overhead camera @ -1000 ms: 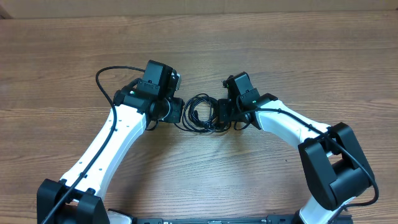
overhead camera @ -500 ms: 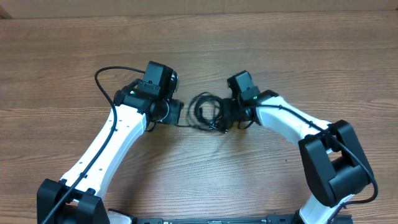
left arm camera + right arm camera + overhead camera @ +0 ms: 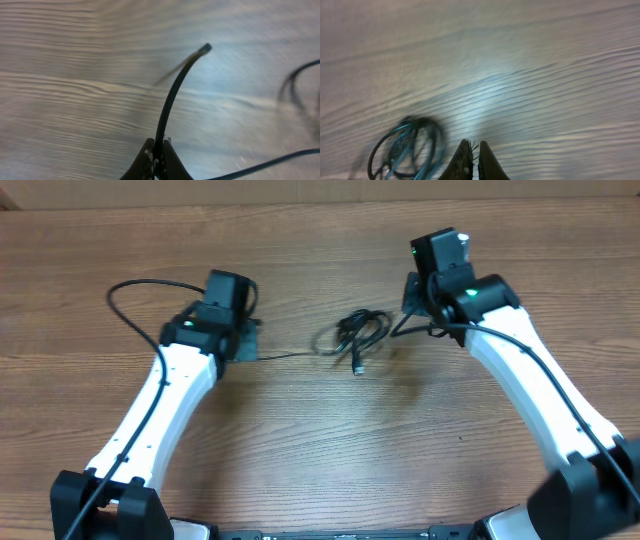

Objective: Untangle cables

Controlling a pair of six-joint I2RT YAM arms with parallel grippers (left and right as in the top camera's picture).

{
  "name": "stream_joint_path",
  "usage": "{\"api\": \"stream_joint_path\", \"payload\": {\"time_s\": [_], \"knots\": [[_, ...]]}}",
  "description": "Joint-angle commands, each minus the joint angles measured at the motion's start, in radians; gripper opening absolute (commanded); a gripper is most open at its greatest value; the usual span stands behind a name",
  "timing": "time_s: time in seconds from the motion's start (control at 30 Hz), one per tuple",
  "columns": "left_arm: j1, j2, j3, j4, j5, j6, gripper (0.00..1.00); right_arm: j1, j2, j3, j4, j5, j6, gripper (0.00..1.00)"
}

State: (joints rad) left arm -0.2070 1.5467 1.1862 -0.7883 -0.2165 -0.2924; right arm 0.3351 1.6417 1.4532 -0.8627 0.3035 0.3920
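Note:
The cables are a small black tangle (image 3: 356, 335) in the middle of the wooden table, with a plug end (image 3: 357, 368) hanging towards me. One thin strand (image 3: 285, 355) runs left, taut, into my left gripper (image 3: 244, 348). In the left wrist view my left gripper (image 3: 159, 150) is shut on that black cable (image 3: 172, 95), whose end sticks up past the fingertips. No strand leads from the tangle to my right gripper (image 3: 410, 313). In the right wrist view my right gripper (image 3: 475, 148) is shut, and the blurred tangle (image 3: 405, 150) lies to its lower left.
The tabletop (image 3: 320, 460) is bare wood. The left arm's thick black cable (image 3: 130, 285) loops out at the left. The table's far edge (image 3: 320, 202) runs along the top.
Both arms have moved apart, the left to the left and the right up and to the right. The tangle has been pulled right and stretched, with one strand drawn out to the left.

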Motion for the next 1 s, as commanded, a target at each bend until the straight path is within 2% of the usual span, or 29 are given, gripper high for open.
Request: {"api": "stream_joint_path", "payload": {"time_s": [0.0, 0.13, 0.23, 0.27, 0.3, 0.33, 0.37, 0.4, 0.43, 0.53, 0.73, 0.97], "knots": [[0.067, -0.008, 0.010, 0.009, -0.060, -0.073, 0.04, -0.006, -0.069, 0.022, -0.017, 0.152, 0.006, 0.04], [0.129, -0.026, 0.023, 0.011, -0.026, -0.108, 0.04, -0.009, -0.120, 0.022, -0.034, 0.231, 0.009, 0.04], [0.136, -0.042, 0.032, 0.020, 0.049, -0.100, 0.04, -0.011, -0.147, 0.022, -0.034, 0.159, 0.004, 0.04], [0.133, -0.046, 0.034, 0.025, 0.113, -0.081, 0.04, -0.011, -0.150, 0.022, -0.035, 0.092, -0.005, 0.08], [0.129, -0.050, 0.035, 0.031, 0.181, -0.056, 0.08, -0.011, -0.150, 0.022, -0.034, 0.029, -0.013, 0.16], [0.124, -0.051, 0.035, 0.037, 0.259, -0.030, 0.26, -0.011, -0.149, 0.021, -0.036, -0.038, -0.034, 0.33], [0.116, -0.051, 0.035, 0.039, 0.325, -0.020, 0.65, -0.011, -0.144, 0.021, -0.038, -0.102, -0.047, 0.46], [0.111, -0.048, 0.035, 0.038, 0.365, -0.020, 0.87, -0.011, -0.143, 0.021, -0.040, -0.143, -0.052, 0.52], [0.103, -0.047, 0.035, 0.032, 0.391, -0.020, 0.94, -0.011, -0.142, 0.021, -0.041, -0.169, -0.052, 0.55], [0.077, -0.043, 0.034, 0.014, 0.438, -0.021, 0.95, -0.011, -0.142, 0.021, -0.041, -0.178, -0.051, 0.60], [-0.004, -0.027, 0.033, 0.014, 0.438, -0.010, 0.92, -0.011, -0.142, 0.021, -0.047, -0.178, -0.051, 0.64], [-0.105, 0.036, 0.033, 0.066, 0.435, -0.011, 0.79, -0.011, -0.142, 0.021, -0.072, -0.177, -0.052, 0.66]]}}
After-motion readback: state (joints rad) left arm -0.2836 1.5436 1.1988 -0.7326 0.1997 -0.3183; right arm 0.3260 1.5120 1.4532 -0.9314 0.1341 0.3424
